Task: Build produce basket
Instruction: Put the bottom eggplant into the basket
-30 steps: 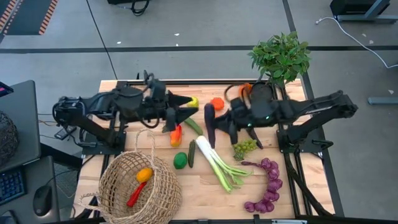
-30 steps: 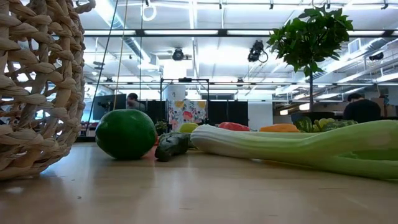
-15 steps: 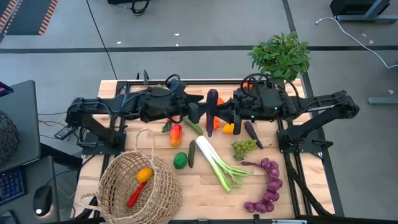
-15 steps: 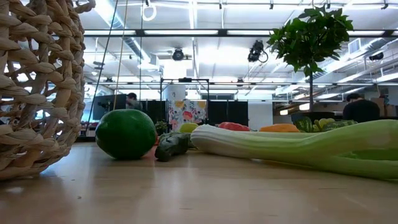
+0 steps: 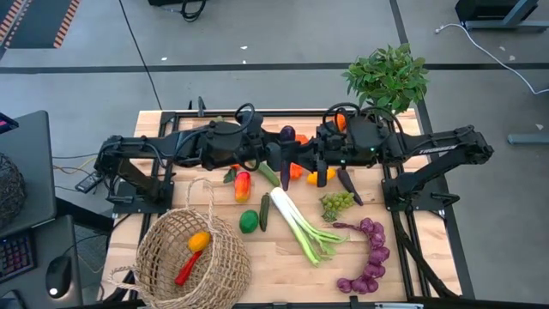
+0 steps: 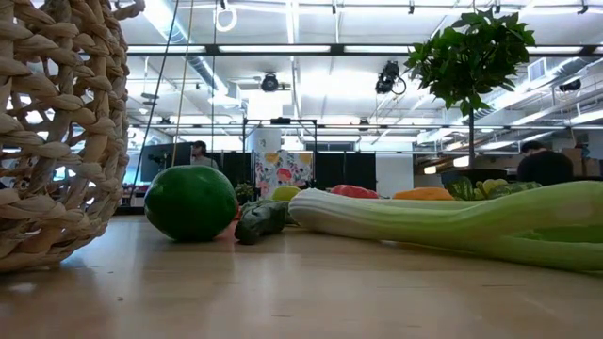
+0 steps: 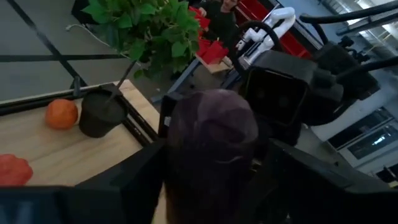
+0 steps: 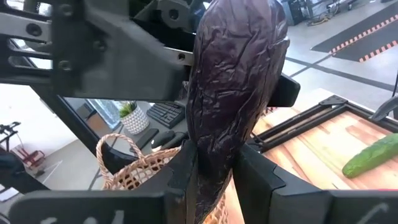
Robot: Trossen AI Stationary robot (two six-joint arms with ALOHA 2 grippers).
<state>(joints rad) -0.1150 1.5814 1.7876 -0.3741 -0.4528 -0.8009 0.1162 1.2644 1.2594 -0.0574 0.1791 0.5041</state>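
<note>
Handover above mid-table, high view. The right gripper [image 5: 296,160] is clamped on one end of a purple aubergine [image 5: 286,137]; its long axis runs from there toward 12 o'clock. The left gripper [image 5: 273,154], jaws wide and not yet gripping, brackets the free end. The basket [image 5: 163,257] lies at 7 o'clock, nearer the left arm.

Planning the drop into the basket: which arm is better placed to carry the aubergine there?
Left, probably. The left gripper is closing around the aubergine held by the right gripper, and the basket sits on the left arm's side.
</note>
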